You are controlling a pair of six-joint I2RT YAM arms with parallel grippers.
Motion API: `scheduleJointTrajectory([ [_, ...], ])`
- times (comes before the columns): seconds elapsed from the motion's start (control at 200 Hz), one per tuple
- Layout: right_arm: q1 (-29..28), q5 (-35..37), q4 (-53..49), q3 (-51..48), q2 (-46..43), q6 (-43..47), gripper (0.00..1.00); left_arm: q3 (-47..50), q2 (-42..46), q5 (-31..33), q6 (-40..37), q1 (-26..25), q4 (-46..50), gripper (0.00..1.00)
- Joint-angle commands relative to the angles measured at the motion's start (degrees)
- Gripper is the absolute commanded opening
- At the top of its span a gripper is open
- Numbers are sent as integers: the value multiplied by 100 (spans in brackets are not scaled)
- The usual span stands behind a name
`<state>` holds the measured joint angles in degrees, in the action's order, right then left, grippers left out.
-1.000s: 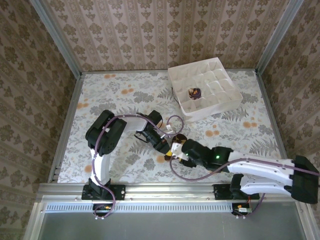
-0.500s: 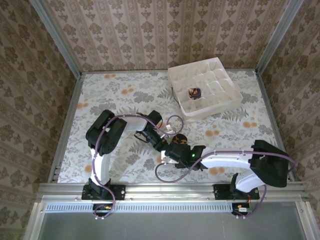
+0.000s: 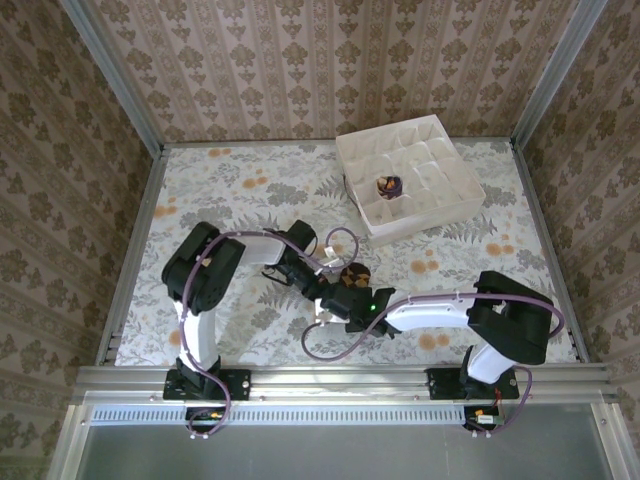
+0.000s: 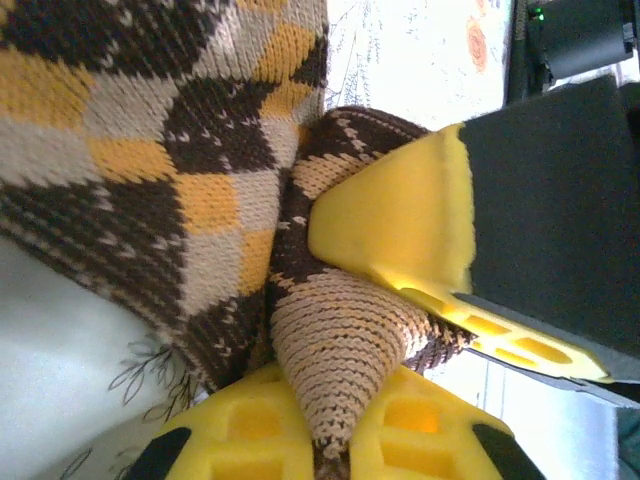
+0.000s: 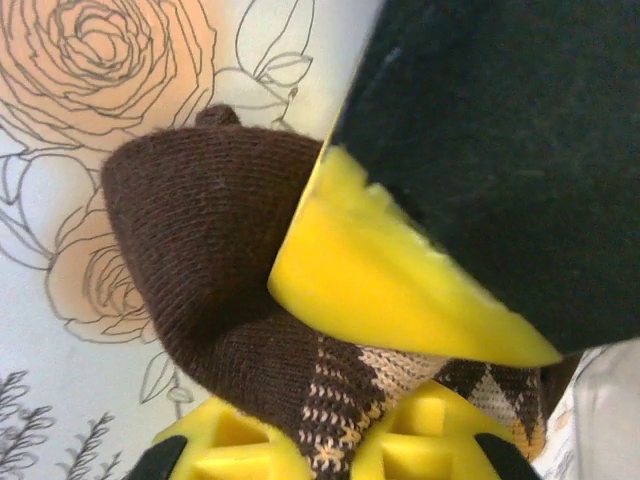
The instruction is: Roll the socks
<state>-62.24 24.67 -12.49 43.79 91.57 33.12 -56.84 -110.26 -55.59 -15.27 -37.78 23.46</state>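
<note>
Damask wallpaper, floral tabletop, left fingers and right fingers clamped on brown checked sock

Bright, even light, soft shadows; in wrist close-ups the brown sock is sharp, background washed out.

The table's covered in a pale floral-print cloth with grey leaves and orange roses. Toward its far right sits a white box divided into a grid of small square compartments, turned a bit askew. Beige damask-pattern wallpaper runs round three sides, with slanted silver metal posts in the far corners and a silver metal rail along the near edge.
</note>
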Motion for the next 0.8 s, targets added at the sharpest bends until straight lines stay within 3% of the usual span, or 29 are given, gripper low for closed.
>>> scheduleJointTrajectory([
  [0.0, 284, -646, -107, -30, -25, 80, 0, 581, 340, 867, 330, 92, -707, 15],
  [0.19, 812, -1991, -1026, 352, -40, 188, 0, 1383, 1080, 1119, 632, 299, -1650, 30],
  [0.455, 1684, -3806, -2248, 1099, 355, 20, 0, 2710, 2755, 1651, 577, 555, -3490, 39],
  [0.65, 2067, -4470, -2932, 1690, 977, 0, 0, 3546, 3699, 2003, -308, 481, -4738, 42],
  [0.795, 2396, -5091, -3489, 2132, 1417, 44, 0, 4351, 4223, 2469, -1524, -125, -5780, 51],
])
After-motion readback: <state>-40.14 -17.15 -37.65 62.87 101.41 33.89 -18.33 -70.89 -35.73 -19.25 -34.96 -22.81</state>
